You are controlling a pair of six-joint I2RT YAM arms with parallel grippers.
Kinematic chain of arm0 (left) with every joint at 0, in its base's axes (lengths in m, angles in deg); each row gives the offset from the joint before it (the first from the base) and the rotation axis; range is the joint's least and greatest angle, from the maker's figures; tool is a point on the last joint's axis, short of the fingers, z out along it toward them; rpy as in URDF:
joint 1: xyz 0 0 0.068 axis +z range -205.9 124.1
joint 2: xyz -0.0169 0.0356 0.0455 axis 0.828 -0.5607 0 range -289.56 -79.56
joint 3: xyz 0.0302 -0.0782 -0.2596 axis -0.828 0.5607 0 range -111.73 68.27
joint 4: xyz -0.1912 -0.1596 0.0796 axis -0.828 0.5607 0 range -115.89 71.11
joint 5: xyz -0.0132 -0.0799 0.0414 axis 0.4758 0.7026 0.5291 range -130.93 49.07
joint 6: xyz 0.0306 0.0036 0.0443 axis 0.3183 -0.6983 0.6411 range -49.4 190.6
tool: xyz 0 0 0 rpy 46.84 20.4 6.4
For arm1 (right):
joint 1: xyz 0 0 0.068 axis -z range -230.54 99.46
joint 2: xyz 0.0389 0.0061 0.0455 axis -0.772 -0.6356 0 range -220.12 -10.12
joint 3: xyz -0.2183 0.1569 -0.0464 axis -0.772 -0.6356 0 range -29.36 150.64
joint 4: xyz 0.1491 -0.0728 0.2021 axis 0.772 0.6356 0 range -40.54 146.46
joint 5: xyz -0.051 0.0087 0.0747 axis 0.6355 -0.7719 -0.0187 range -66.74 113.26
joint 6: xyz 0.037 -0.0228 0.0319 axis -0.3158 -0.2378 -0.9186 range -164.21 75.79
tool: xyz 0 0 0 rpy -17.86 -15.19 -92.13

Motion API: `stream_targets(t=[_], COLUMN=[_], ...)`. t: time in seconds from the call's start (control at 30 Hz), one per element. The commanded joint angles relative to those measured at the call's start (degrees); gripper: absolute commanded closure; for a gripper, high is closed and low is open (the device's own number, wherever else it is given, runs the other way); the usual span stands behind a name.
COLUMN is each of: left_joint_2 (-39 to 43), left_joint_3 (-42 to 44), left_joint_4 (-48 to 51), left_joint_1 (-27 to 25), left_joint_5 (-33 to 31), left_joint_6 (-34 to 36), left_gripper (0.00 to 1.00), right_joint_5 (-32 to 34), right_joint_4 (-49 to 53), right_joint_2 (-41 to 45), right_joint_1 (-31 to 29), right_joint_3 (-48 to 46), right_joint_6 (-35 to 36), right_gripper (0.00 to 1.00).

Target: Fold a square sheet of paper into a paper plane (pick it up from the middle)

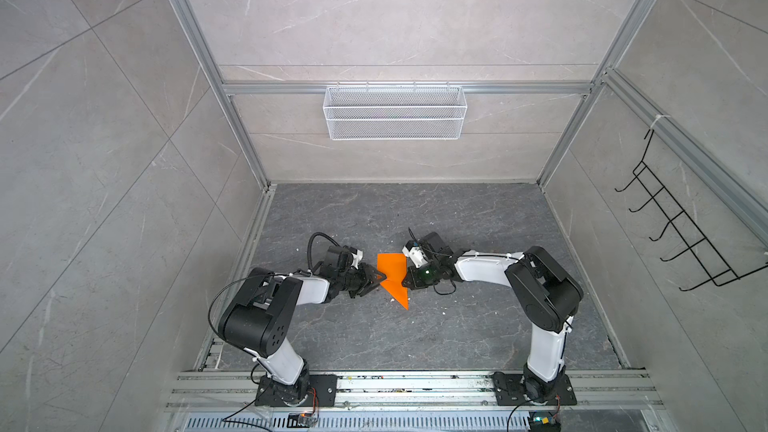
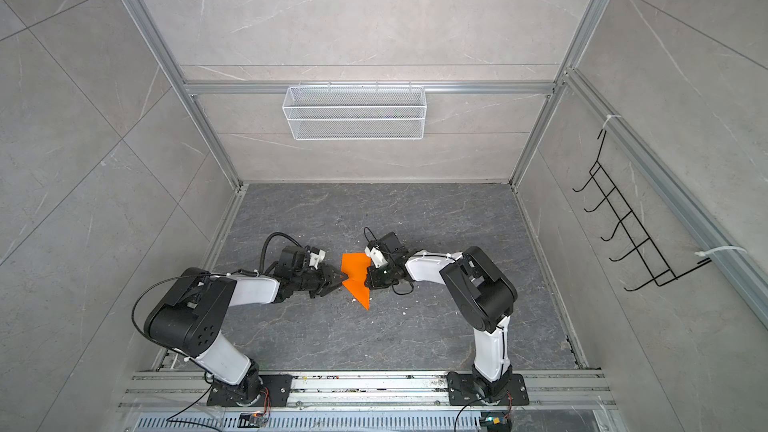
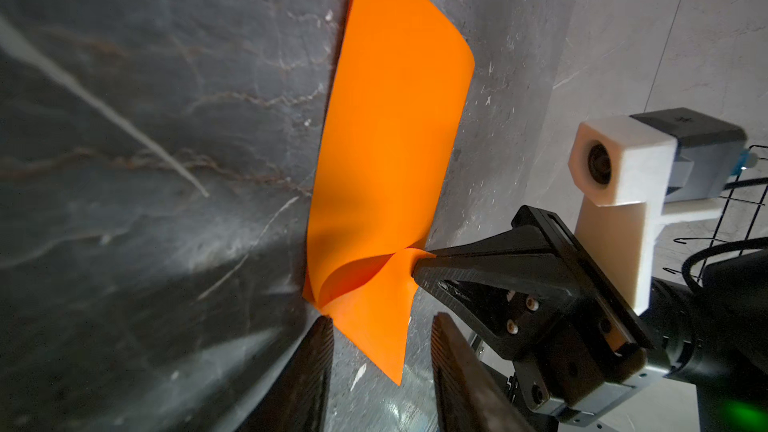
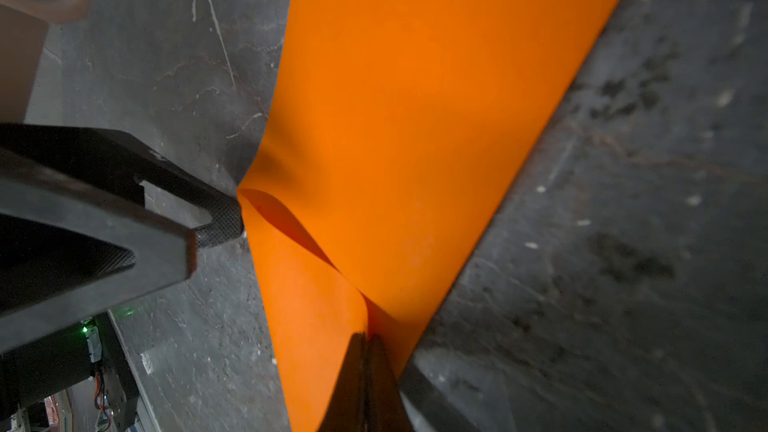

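Clamps the right edge of the square sheet of paper [image 1: 392, 278], mid-table, in the right gripper [image 4: 368, 338], jaws pressed together on a raised fold. Brackets the opposite edge with the left gripper [image 3: 381, 320], jaws parted. Leaves open table [image 1: 457, 326] all round.

plain bright orange paper [image 1: 392, 270] on dark grey veined tabletop [image 1: 353, 209].

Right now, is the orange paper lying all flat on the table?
No: the paper buckles into a raised curl where the right gripper pinches it.
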Motion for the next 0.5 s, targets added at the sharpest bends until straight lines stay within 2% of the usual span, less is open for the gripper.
stream_targets(t=[0.0,0.17,0.47], left_joint_2=[-1.41,-1.80,2.28], left_joint_3=[-1.61,-1.36,0.40], left_joint_4=[-2.44,-2.29,1.93], left_joint_1=[-0.36,-0.36,-0.32], left_joint_5=[1.62,0.89,-4.55], left_joint_6=[-0.80,-1.35,-1.11], left_gripper=[0.59,0.58,0.55], right_joint_5=[2.05,2.16,2.53], right_joint_4=[2.55,2.57,2.62], right_joint_2=[-1.97,-2.14,-2.05], right_joint_1=[0.49,0.44,0.59], right_joint_3=[0.30,0.29,0.11], right_joint_6=[0.90,0.94,0.90], right_gripper=[0.93,0.93,0.93])
